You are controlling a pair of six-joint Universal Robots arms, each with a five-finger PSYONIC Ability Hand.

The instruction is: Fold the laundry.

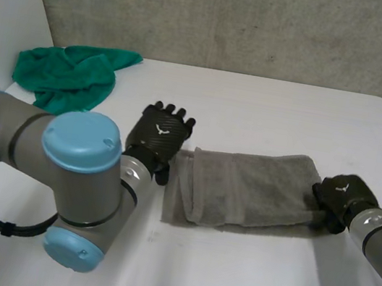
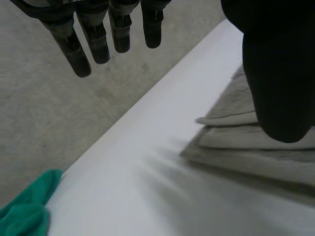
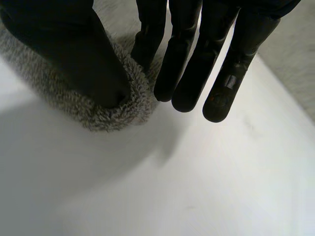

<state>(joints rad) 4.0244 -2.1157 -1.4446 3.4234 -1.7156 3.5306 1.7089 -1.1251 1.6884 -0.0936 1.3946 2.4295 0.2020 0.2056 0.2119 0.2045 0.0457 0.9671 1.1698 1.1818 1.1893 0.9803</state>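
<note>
Your grey towel (image 1: 249, 189) lies folded lengthwise; the right hand (image 1: 343, 196) pinches one end, the left hand (image 1: 162, 132) rests relaxed beside the other. The green cloth (image 1: 66, 77) beyond it is not yet folded.

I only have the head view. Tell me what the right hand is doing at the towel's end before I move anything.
Observer: In its wrist view, the right hand pinches the end of the grey towel between its thumb and one finger. The other fingers are straight, past the towel and over the table.
Operator: Now report the left hand.
Observer: In its wrist view, the left hand has straight fingers, clear of the towel and holding nothing.
Operator: Check the towel end beside it.
Observer: The towel lies there in stacked layers, with the edges stepped rather than lined up.
</note>
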